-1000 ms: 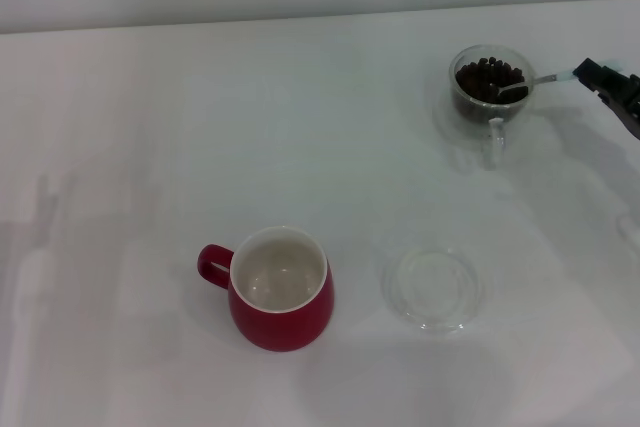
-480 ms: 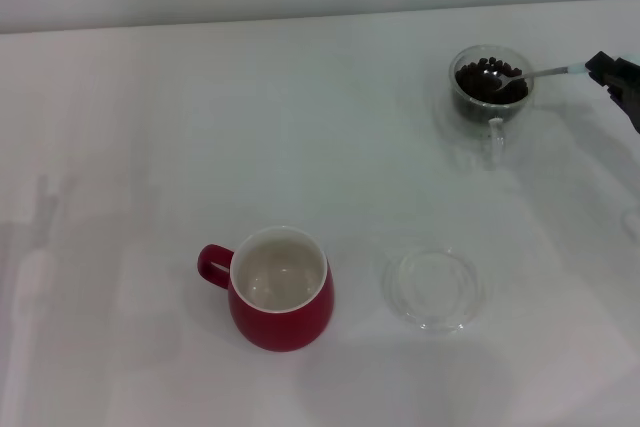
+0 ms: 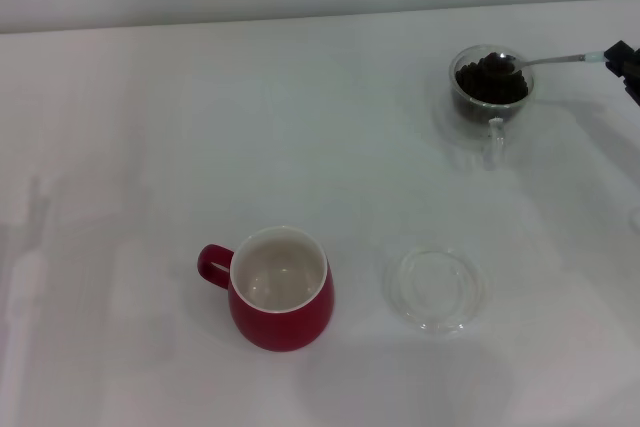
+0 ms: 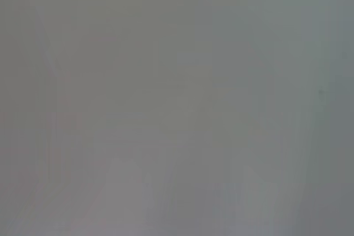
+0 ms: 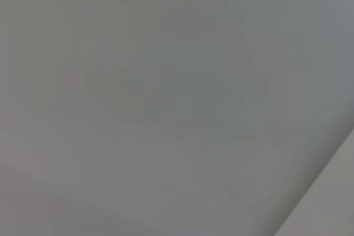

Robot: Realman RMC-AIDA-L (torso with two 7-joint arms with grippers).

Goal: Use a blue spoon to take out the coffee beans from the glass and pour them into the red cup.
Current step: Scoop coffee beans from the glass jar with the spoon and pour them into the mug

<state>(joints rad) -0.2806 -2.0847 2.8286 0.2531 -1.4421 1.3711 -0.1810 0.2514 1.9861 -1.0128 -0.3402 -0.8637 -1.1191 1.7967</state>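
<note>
The blue spoon [image 3: 545,59] is held by its handle in the right end effector [image 3: 622,60] at the far right edge, its bowl carrying coffee beans [image 3: 492,81] just above the glass [image 3: 490,89]. The red cup [image 3: 281,288] stands near, well apart, beside a clear saucer [image 3: 434,289] on the table [image 3: 200,127].

Clear glass [image 3: 490,97], shiny metal blue spoon [image 3: 535,61], glossy ceramic red cup [image 3: 280,289], matt white table [image 3: 250,127]

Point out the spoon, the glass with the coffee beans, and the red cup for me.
blue spoon [image 3: 545,60], head view, on its metal neck.
glass [image 3: 490,112], head view, on its front wall below the beans.
red cup [image 3: 283,319], head view, on its red outer wall.
</note>
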